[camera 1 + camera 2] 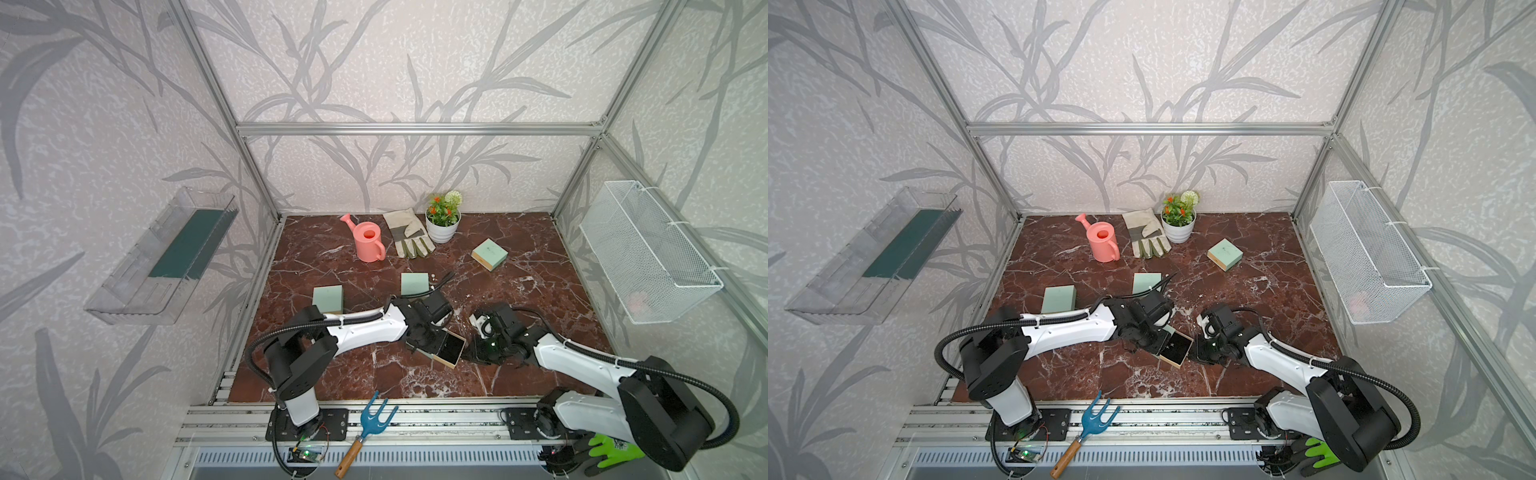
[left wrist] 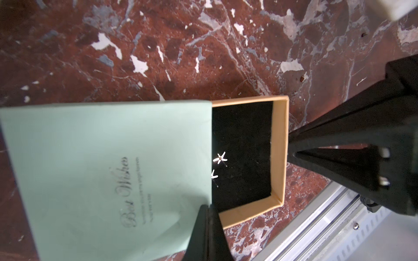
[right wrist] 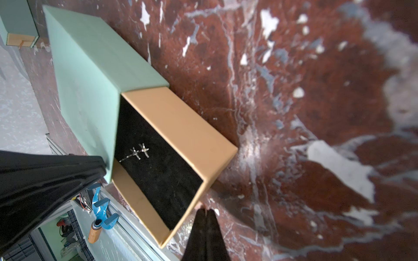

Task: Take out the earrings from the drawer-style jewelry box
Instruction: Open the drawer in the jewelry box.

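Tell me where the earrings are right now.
In the left wrist view, the earrings lie on the black lining of the pulled-out drawer, beside the mint sleeve, near the front middle of the table.

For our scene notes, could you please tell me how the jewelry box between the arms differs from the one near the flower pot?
The near box has its tan drawer slid out, baring black lining and the earrings; the far box has its drawer pushed in, only a tan edge showing. The near box lies partly under the left arm; the far box lies uncovered. Both have mint-green sleeves.
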Robot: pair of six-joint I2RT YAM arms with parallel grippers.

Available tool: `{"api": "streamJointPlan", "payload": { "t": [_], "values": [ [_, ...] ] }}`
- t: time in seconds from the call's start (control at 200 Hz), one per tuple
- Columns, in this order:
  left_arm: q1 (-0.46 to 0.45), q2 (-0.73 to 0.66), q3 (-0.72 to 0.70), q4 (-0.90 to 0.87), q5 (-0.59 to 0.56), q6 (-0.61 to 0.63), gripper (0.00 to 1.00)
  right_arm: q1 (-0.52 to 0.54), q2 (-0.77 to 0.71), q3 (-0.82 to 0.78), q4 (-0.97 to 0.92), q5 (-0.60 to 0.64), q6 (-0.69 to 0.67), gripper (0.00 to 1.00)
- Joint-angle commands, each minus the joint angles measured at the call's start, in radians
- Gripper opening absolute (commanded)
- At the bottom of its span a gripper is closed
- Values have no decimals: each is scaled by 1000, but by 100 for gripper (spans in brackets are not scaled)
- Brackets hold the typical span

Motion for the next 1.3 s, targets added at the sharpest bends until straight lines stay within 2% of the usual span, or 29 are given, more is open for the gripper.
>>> {"api": "streamJointPlan", "payload": {
  "t": [0.0,0.285,0.47,0.625,0.85,0.985,1.12,1.165,1.294],
  "values": [
    [0,18,20,-27,-19,17,0,-4,-16,-14,-34,12,-5,0],
    [1,18,19,-20,-10,16,0,-4,-28,-12,-34,8,-7,0],
    [3,-1,25,-19,6,19,0,-4,-50,8,-79,26,-27,9],
    [16,-33,29,-20,34,20,0,-4,-118,27,-151,59,-37,22],
    [47,-134,1,6,87,5,0,-3,-245,114,-308,141,-121,21],
    [102,-227,-30,29,152,-3,2,-1,-231,177,-306,153,-150,25],
    [204,-374,-93,35,200,-34,27,10,-136,256,-319,171,-199,26],
    [242,-430,-117,28,198,-43,38,17,-107,282,-321,181,-215,26],
    [298,-607,-140,-60,85,-26,73,48,-36,337,-310,201,-235,26]
  ]
}}
